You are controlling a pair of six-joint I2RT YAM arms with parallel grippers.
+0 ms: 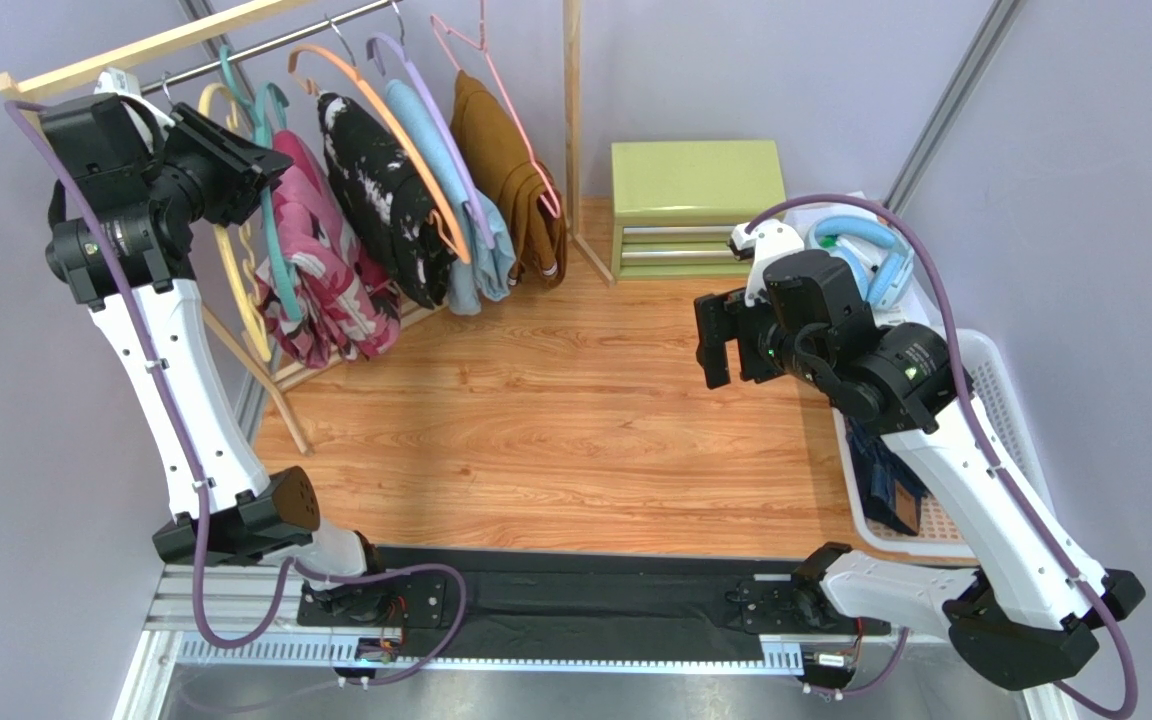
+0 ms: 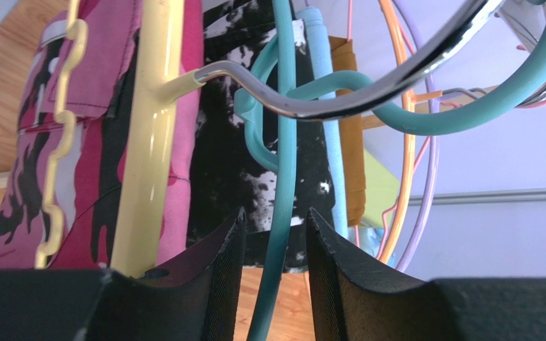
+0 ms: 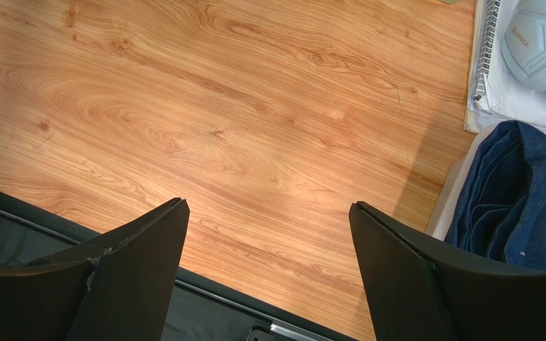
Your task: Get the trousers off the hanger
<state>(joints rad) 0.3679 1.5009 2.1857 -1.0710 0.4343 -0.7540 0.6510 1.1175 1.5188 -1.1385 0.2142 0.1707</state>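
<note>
Left hand (image 2: pixel 276 217) is up at the rack, far left. Its fingers straddle the teal hanger (image 2: pixel 283 142), part open with gaps either side, no grip. Pink trousers (image 2: pixel 91 121) hang just to the right. Navy trousers (image 3: pixel 525 192) lie in the basket (image 1: pixel 988 383), right. Right hand (image 3: pixel 269 206) is wide open and empty over the counter (image 3: pixel 254 106).

Step, likely: seizing the pink pair's hanger. Next: close firmly, then lift the hook clear.

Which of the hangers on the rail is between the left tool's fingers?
The teal hanger: its thin arm passes between the fingers of the left tool. The thick yellow hanger lies outside them; the orange hanger hangs farther off.
</note>
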